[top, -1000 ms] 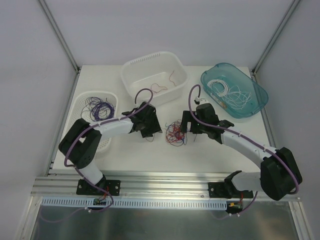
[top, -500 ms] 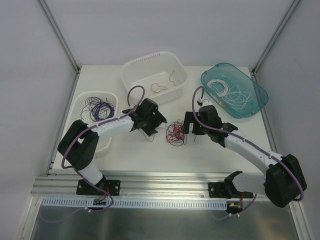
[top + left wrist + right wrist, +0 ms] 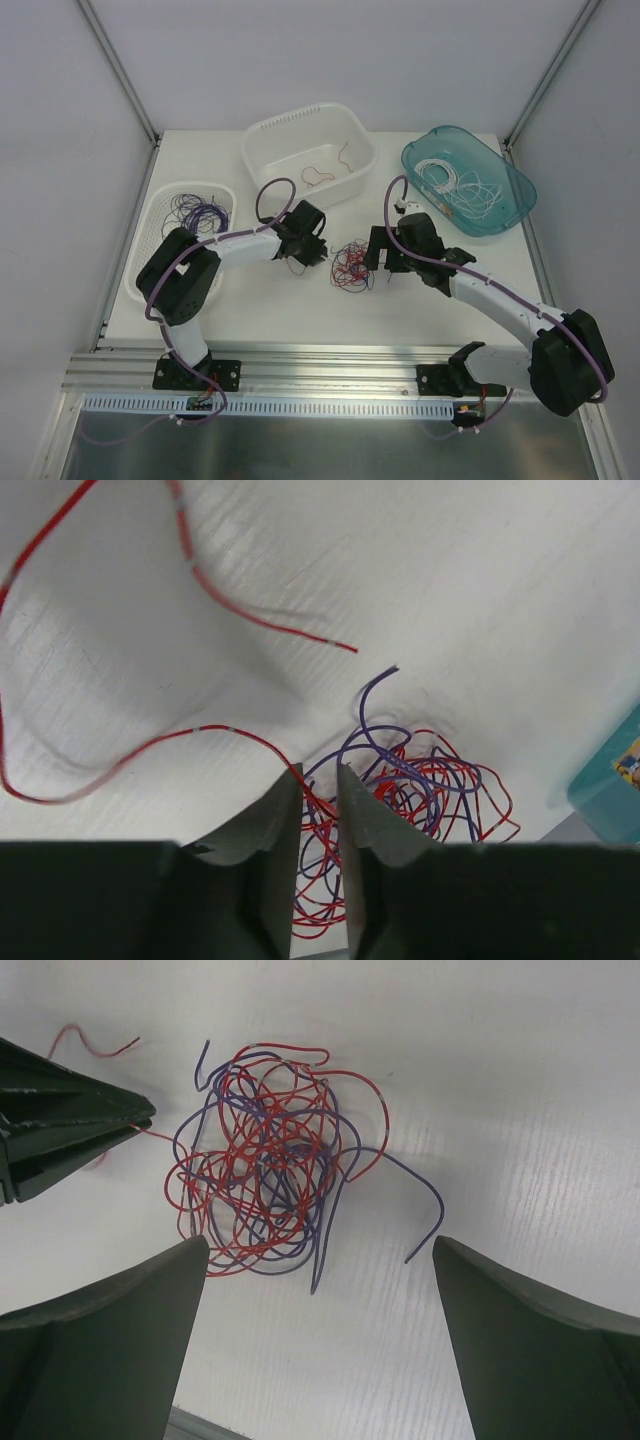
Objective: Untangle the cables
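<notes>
A tangle of red and purple cables lies on the white table between my two grippers. It also shows in the left wrist view and the right wrist view. My left gripper is at the tangle's left edge. Its jaws stand almost together, with one red cable running between them and looping off to the left. The left gripper also shows in the right wrist view. My right gripper is wide open and empty, just right of the tangle.
A white tub at the back holds a few red cables. A teal bin at the back right holds white cables. A white basket at the left holds purple cables.
My left gripper has moved right and a little back, up to the tangle's left edge, and its arm has folded in. My right gripper has barely moved.
</notes>
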